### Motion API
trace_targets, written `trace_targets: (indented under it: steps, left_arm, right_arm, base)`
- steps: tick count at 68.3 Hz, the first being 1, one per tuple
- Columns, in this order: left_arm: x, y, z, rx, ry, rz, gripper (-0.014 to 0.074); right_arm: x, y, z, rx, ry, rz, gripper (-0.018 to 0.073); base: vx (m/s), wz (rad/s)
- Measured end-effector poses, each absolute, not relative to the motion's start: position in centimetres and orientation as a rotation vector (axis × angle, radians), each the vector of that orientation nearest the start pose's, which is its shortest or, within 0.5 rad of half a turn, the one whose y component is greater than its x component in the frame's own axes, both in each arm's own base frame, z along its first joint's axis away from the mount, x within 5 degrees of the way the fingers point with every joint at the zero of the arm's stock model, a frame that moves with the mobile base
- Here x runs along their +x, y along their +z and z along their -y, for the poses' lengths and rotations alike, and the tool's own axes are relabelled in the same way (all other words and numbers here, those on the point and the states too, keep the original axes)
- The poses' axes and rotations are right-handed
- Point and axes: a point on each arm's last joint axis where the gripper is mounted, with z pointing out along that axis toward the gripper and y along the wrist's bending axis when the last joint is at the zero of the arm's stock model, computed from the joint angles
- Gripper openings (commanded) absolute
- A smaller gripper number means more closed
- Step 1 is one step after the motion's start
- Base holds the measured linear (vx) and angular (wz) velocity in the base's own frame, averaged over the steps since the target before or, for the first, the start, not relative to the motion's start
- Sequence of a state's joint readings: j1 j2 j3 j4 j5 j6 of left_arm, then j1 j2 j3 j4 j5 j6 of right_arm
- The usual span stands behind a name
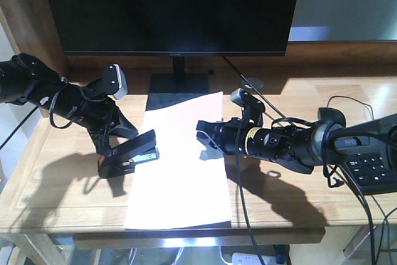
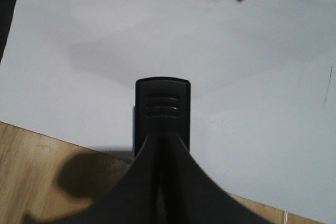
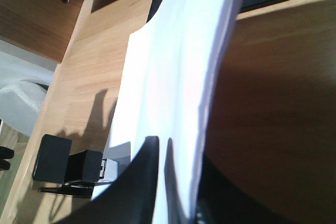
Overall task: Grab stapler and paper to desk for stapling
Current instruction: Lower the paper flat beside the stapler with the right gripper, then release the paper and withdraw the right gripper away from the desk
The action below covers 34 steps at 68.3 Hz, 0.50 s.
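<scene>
White paper sheet (image 1: 180, 178) on your light-wood desk (image 1: 56, 178), pinched by right gripper (image 1: 208, 138); left gripper (image 1: 111, 152) clamps black stapler (image 1: 141, 149); stapling apparently remains.

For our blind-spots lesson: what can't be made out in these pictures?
Left wrist view: mouth of the stapler, hidden under its top and the left gripper.
Front view: the keyboard, cut off by the right edge.
Right wrist view: near edge of the paper, behind the right gripper.

White word "PIPER" on a dark link of the right arm (image 1: 343, 143), yellow label (image 1: 251, 133) on the right gripper (image 1: 205, 133) too small to read
</scene>
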<state>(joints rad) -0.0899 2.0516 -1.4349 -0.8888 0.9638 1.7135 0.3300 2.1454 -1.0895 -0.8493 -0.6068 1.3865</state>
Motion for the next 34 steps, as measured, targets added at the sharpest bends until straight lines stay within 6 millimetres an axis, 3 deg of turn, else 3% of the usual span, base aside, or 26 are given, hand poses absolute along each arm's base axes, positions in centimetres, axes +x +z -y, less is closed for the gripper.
trace_targets:
  steps: [20,34]
  left_arm:
    - [40.6,18.1,9.5,1.507,-0.598,-1.98,-0.0007]
    - [40.6,18.1,9.5,1.508,-0.6,-1.98,-0.0007]
  right_arm:
    - [38.9,10.9,-18.0,-0.004,1.036,-2.21,0.0446]
    - [39.1,11.3,-19.5,-0.057,1.03,-2.23,0.053]
  base:
    - [0.0,0.0]
    - [0.0,0.0]
